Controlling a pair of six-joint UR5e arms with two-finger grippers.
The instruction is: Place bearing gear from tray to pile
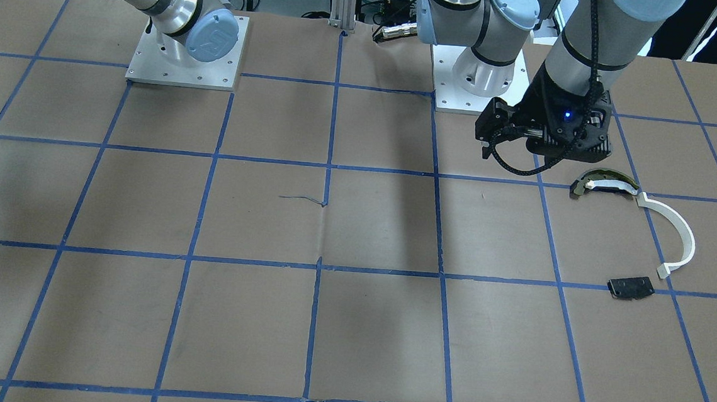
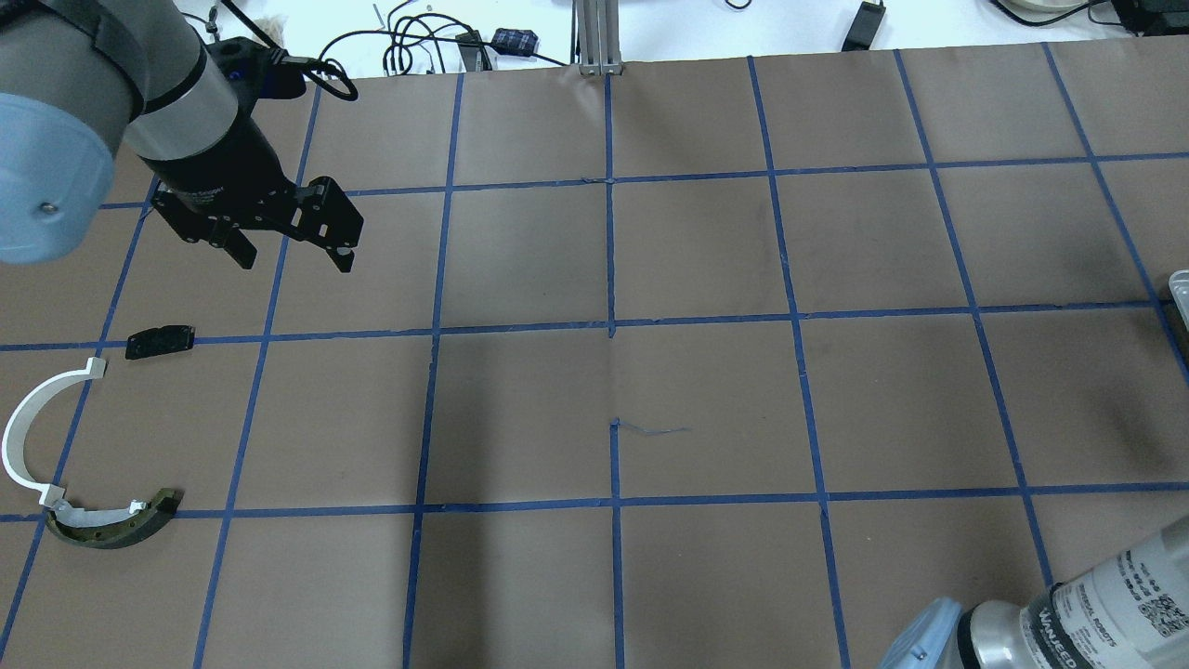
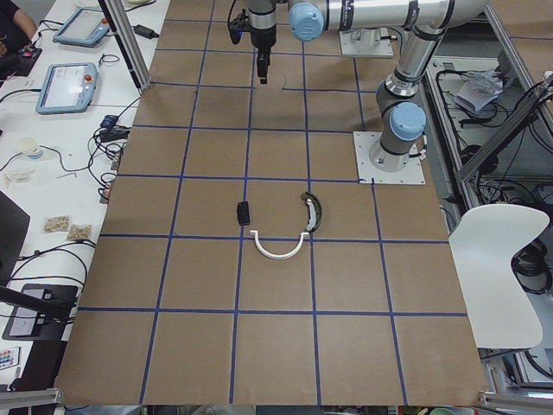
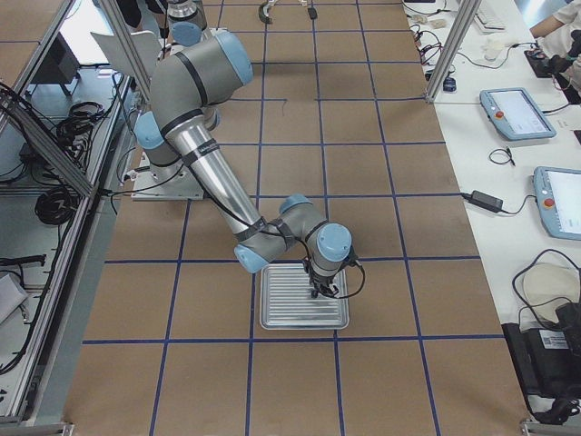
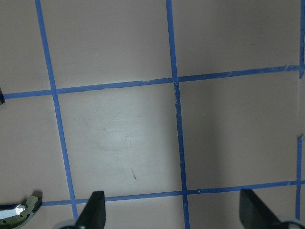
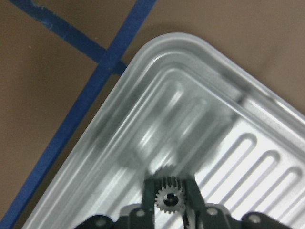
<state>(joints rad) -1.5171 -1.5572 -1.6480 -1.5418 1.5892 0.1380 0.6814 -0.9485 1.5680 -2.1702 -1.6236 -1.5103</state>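
My right gripper (image 6: 170, 185) is shut on a small toothed metal bearing gear (image 6: 169, 200). It holds the gear over the ribbed silver tray (image 6: 224, 86), near the tray's corner. The exterior right view shows this gripper (image 4: 320, 289) over the tray (image 4: 281, 313). The pile lies on the robot's far left: a white curved arc (image 2: 20, 437), a dark-and-cream curved piece (image 2: 111, 530) and a small black plate (image 2: 160, 341). My left gripper (image 2: 293, 258) is open and empty, hovering above the table to the right of the pile. Its fingers (image 5: 95, 210) frame bare paper.
Brown paper with a blue tape grid covers the table (image 2: 613, 372). The tray's edge (image 2: 1180, 290) just shows at the overhead view's right border. Cables and tablets lie along the far side (image 4: 517, 113). The arm bases (image 1: 186, 50) stand at the robot's edge.
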